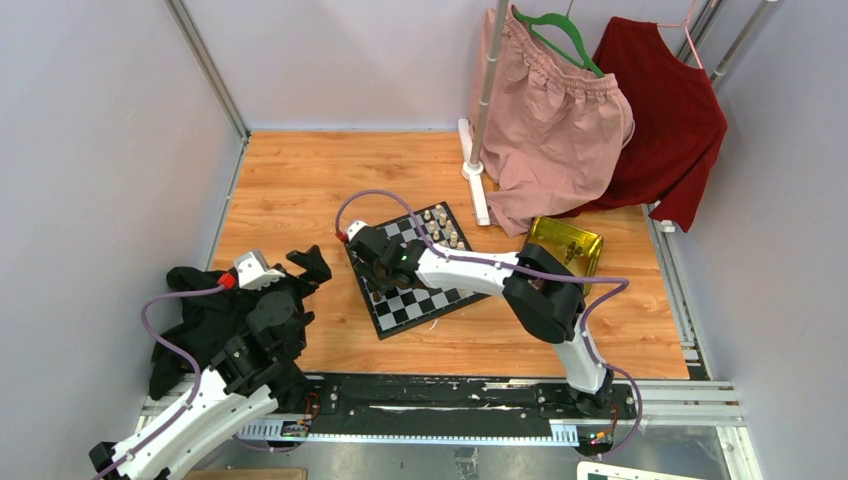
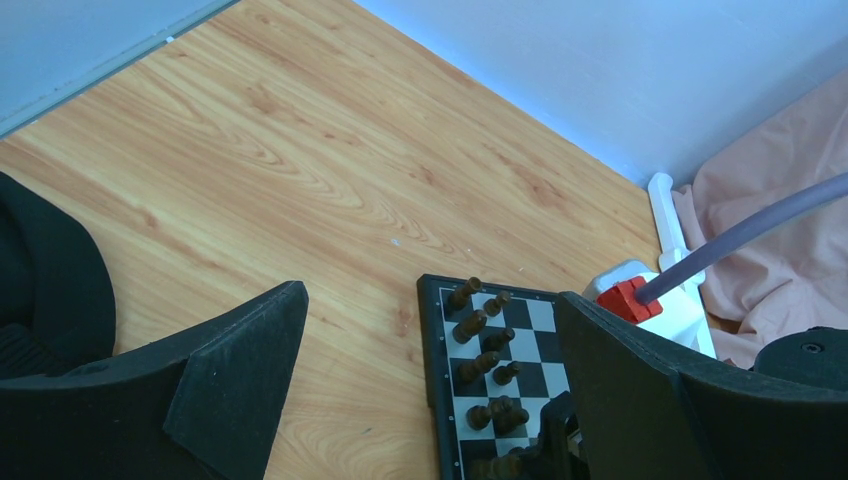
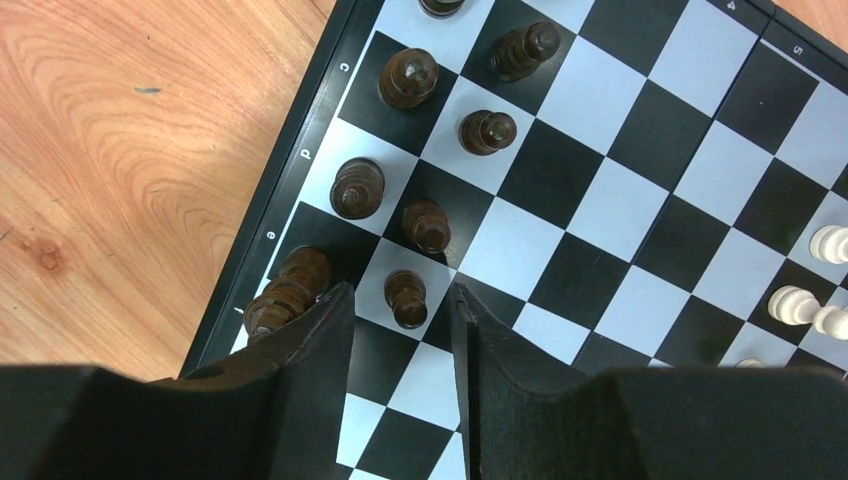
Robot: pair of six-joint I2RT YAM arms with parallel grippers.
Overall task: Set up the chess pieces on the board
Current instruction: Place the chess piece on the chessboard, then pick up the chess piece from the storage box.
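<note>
Right jaws — dark pawn (image 3: 407, 298) between them

1. Matte black left gripper (image 2: 430, 295), its fingers (image 2: 240, 370) spread wide, above the light wood-grain tabletop (image 2: 300, 180).
2. Small black-and-white checked chessboard (image 2: 430, 370) lies near the right finger.
3. Tiny dark brown chess pieces (image 2: 470, 325) stand in two rows along the board's left edge.
4. Black fabric (image 2: 40, 280) at left, pink fabric (image 2: 770, 270) at far right.
5. Grey-purple cable (image 2: 740, 235) meets a red plug (image 2: 625, 298).

In the right wrist view you can read the small letters c, d and e on the black border of the board (image 3: 326, 111), and the numbers 4 and 5 on its other border.
</note>
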